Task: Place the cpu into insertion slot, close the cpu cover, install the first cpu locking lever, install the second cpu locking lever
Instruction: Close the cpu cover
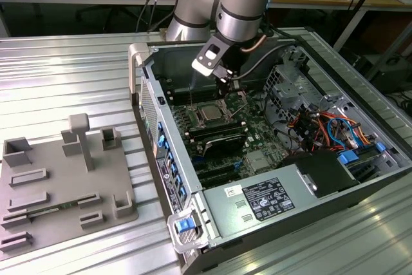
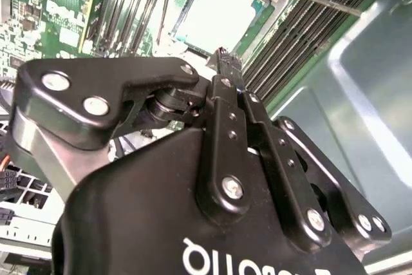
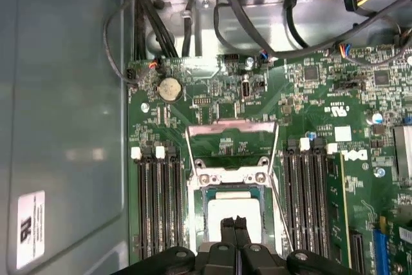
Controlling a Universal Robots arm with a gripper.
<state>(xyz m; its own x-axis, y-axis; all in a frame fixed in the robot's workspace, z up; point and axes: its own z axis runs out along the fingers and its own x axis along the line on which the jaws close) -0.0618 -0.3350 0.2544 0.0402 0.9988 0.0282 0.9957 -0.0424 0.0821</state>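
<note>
Cpu (image 3: 219, 207): seated flat in the insertion slot (image 3: 232, 178), on the board inside the computer case (image 1: 166, 152).
Cpu cover (image 3: 232, 127): swung back open, clear of the chip.
Lever wire (image 2: 322, 1): raised, unlatched.
Gripper (image 3: 235, 222): fingers closed together and empty, tips just above the chip.
Progress, as judged: placing is done. The cover and both levers are outstanding.

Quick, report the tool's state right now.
Tool: closed, fingertips pressed together, holding nothing, poised over the chip.
</note>
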